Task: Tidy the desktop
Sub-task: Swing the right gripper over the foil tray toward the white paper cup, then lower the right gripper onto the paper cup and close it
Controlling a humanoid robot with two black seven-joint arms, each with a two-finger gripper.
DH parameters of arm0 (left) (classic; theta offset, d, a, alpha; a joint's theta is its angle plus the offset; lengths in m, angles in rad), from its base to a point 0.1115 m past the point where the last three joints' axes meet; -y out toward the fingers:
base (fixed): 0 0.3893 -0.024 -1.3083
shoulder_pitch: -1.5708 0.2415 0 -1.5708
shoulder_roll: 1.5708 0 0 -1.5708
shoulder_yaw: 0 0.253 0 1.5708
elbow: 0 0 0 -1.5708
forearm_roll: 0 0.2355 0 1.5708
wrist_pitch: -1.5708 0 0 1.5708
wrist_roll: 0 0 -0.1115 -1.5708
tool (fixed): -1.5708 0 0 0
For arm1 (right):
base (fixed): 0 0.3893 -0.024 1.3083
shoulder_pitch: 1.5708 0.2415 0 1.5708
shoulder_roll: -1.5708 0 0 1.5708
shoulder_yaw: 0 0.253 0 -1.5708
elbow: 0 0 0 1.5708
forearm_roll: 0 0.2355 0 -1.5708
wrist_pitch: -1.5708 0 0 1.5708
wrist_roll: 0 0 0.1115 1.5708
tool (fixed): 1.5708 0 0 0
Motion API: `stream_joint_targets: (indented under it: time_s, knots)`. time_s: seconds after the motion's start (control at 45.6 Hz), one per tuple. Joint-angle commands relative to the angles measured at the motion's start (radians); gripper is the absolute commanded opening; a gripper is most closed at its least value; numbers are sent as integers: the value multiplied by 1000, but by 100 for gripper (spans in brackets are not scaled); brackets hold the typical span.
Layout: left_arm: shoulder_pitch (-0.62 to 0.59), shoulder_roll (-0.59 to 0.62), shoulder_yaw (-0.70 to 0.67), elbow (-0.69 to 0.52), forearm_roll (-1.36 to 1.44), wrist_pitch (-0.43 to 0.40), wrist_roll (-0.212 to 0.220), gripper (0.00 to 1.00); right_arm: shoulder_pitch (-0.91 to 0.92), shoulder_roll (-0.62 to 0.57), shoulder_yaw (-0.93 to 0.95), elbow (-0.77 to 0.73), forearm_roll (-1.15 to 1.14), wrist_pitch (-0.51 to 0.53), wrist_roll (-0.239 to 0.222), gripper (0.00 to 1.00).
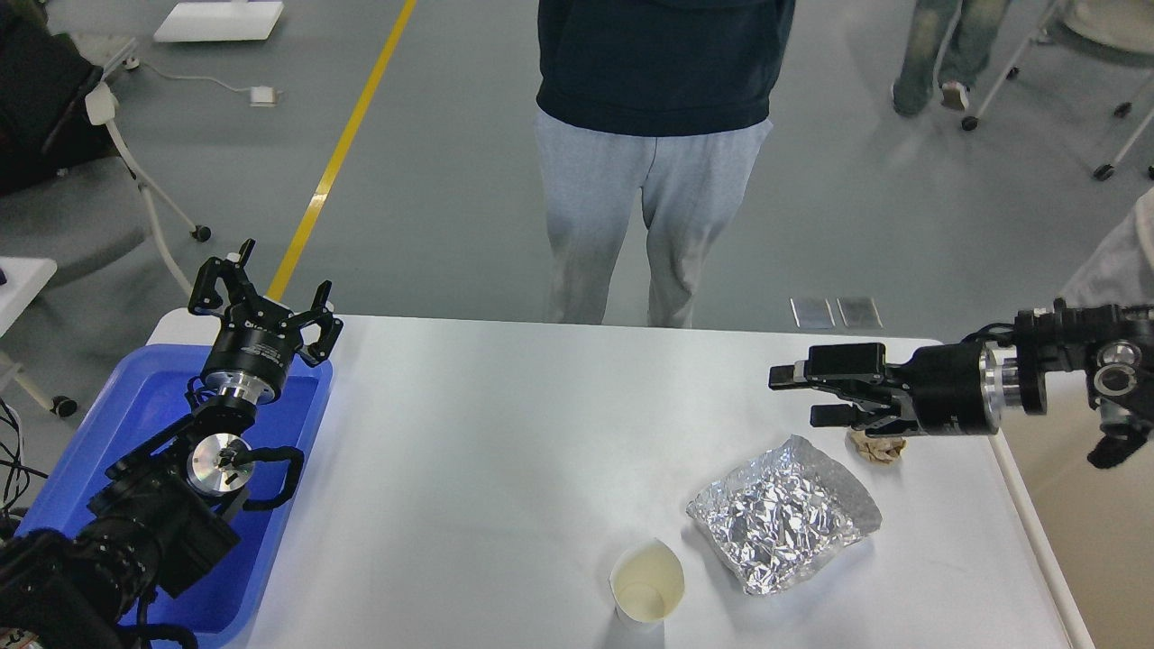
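The white desktop fills most of what I see in front of me. My left gripper is up over the far end of the blue tray, which sits on the left side of the desktop. Its fingers are spread wide and hold nothing. My right gripper reaches in from the right, above the desktop. Its two fingers point left with a gap between them, and nothing is in them. Just under that arm lies a small crumpled brown paper. Near it, closer to me, lies a crinkly sheet of foil. A paper cup stands just left of the foil. A person stands behind the desktop.
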Motion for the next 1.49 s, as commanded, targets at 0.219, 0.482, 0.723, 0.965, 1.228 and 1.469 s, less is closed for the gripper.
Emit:
stream_joint_targets:
  time_s: [0.219, 0.482, 0.723, 0.965, 1.228, 1.469]
  knots:
    - [0, -1, 0, -2, 0, -2, 0, 100, 251, 234, -99, 66, -94, 158, -285, 100]
    - [0, -1, 0, -2, 0, 0, 0, 100, 304, 364, -162, 85, -102, 153, -279, 100]
    - [0, 1, 0, -2, 0, 0, 0, 100, 279, 520, -231, 28, -203, 144, -279, 100]
    - [0, 1, 0, -2, 0, 0, 2, 100, 158, 524, -237, -1, -378, 94, -275, 100]
    - [1, 1, 0, -2, 0, 0, 0, 100, 109, 502, -234, -17, -408, 58, -253, 100]
    - [1, 2, 0, -2, 0, -1, 0, 100, 55, 508, -237, -37, -488, 32, -204, 100]
